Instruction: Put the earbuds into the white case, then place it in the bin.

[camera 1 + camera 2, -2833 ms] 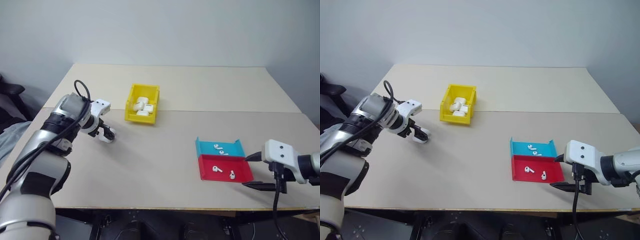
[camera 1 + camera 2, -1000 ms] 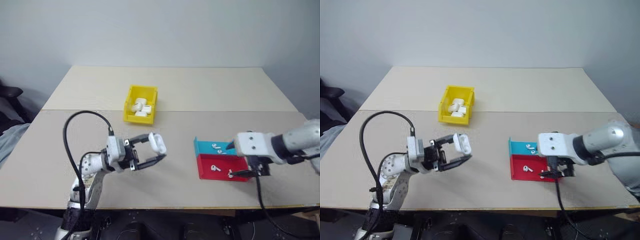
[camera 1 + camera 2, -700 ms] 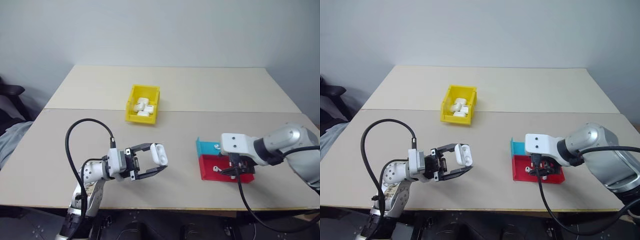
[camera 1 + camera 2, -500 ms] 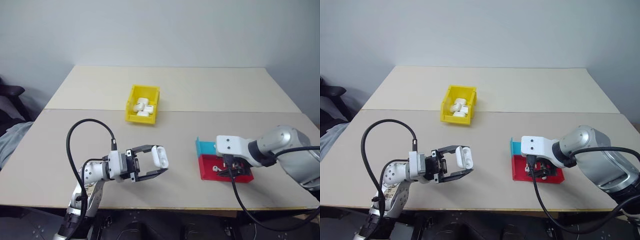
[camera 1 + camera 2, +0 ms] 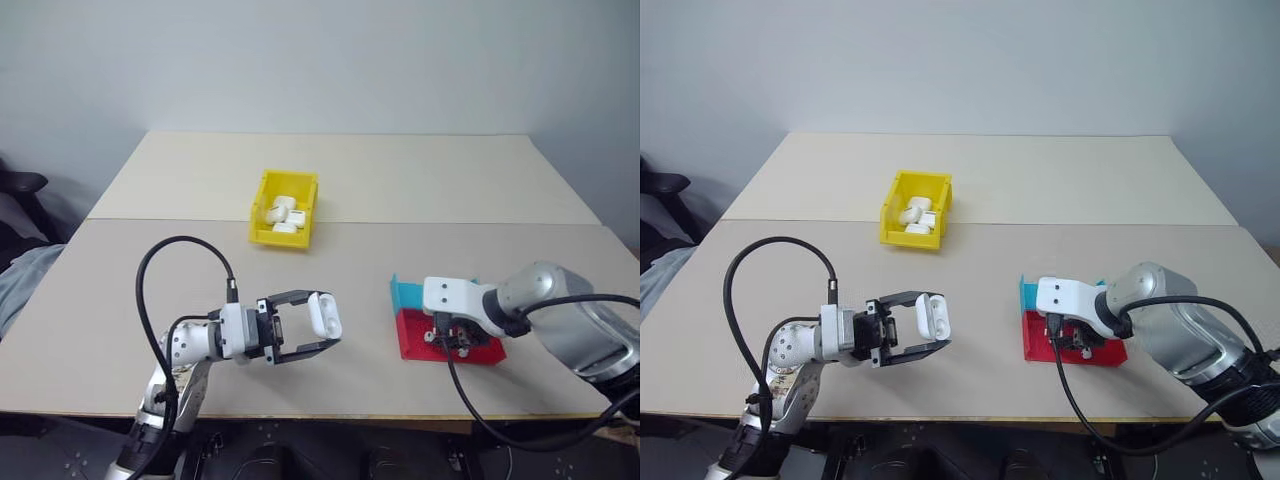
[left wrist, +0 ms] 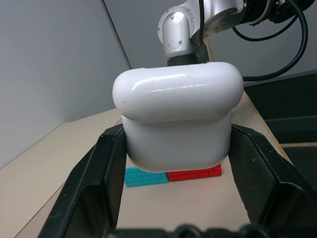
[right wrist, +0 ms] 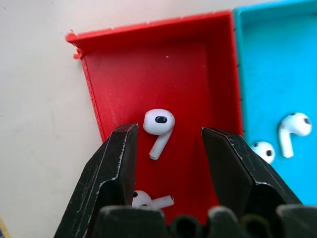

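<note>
The white case hangs above the table's front middle, and my left gripper is shut on it. In the left wrist view the case sits between both fingers. My right gripper points down into the red tray, open, with one earbud lying between its fingers and touching neither. A second earbud lies closer to the wrist in the same tray. Two more earbuds rest in the teal tray. The yellow bin stands at the table's middle back.
Several white cases lie inside the yellow bin. The red tray and the teal tray sit side by side at the front right, near the table edge. A black cable loops over my left arm.
My right gripper has sunk into the red tray and its fingers have drawn closer around an earbud. The left gripper still holds the case in almost the same place.
</note>
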